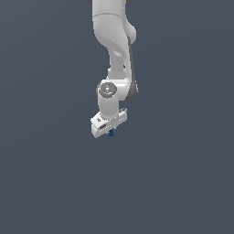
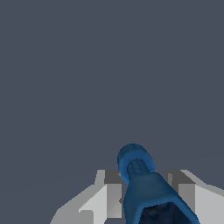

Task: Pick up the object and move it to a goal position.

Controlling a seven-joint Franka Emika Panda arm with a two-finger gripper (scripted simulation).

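Overall: a white arm reaches down from the top of the exterior view over a plain, dark grey-blue ground.
Arm: its upper links are bulky and rounded, with a dark strip along the side toward the exterior view's right; a round joint cap faces the camera just above the wrist.
Gripper: the gripper hangs at the arm's lower end, a white block tilted so that its end toward the exterior view's left sits lower than the other.
Object: the object shows in the exterior view only as a tiny dark-blue speck with a lighter blue spot, poking out right under the gripper block.
Object, close up: in the wrist view the object fills the space between the two fingers, a dark-blue elongated piece with a rounded, ringed end pointing away from the camera and a wider, flared body nearer the lens.
Fingers: the grey and white fingers stand one on each side of the piece, close against it.
Hold: the jaws are drawn in around the object and grip it; only the width of the piece keeps them apart.
Height: whether the object is off the ground cannot be told, since the ground is featureless and no shadow shows.
Surroundings: nothing but flat ground lies past the object's tip in the wrist view.
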